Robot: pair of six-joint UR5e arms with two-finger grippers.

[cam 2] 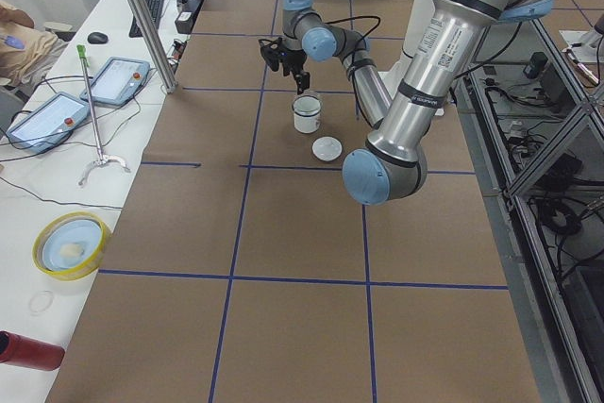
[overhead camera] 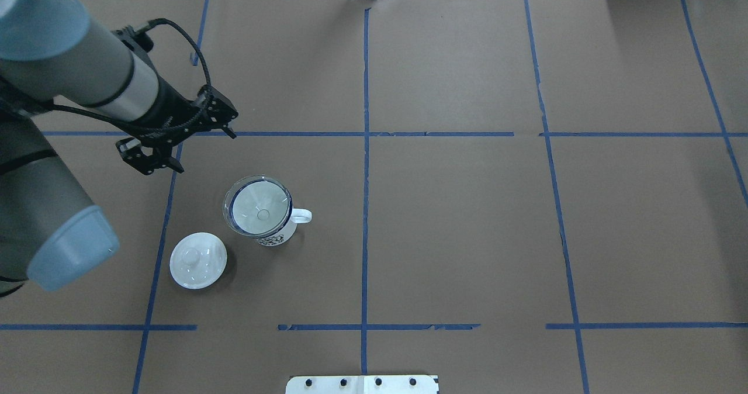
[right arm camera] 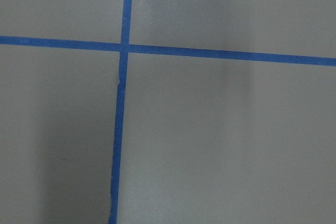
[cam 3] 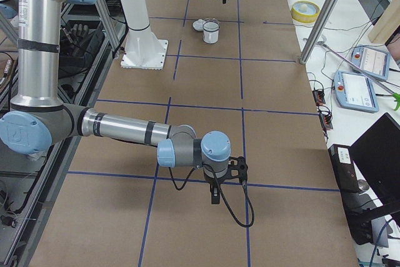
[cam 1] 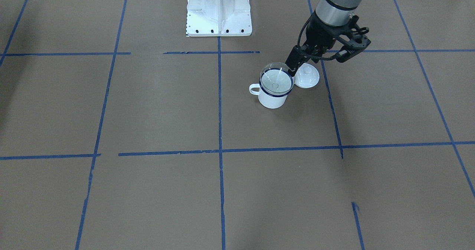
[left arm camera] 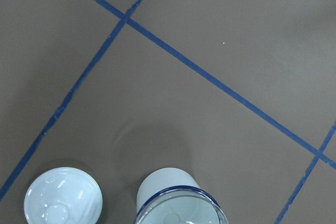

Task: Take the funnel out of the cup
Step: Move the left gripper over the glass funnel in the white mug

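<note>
The white enamel cup (overhead camera: 277,237) with a dark blue rim stands upright on the brown table, its handle toward the table's middle. The clear funnel (overhead camera: 259,207) sits in its mouth, its wall rising above the rim. Both also show in the front view, cup (cam 1: 272,99) and funnel (cam 1: 276,81), and at the bottom edge of the left wrist view, cup (left arm camera: 165,182). My left gripper (overhead camera: 203,150) hangs above and just beyond the cup, open and empty, apart from the funnel. My right gripper (cam 3: 215,197) shows only in the right side view, low over bare table; it is open and empty.
A white domed lid with a knob (overhead camera: 197,261) lies on the table beside the cup, on the robot's side; it also shows in the front view (cam 1: 307,76). The robot's white base plate (cam 1: 219,10) stands behind. Blue tape lines cross the table.
</note>
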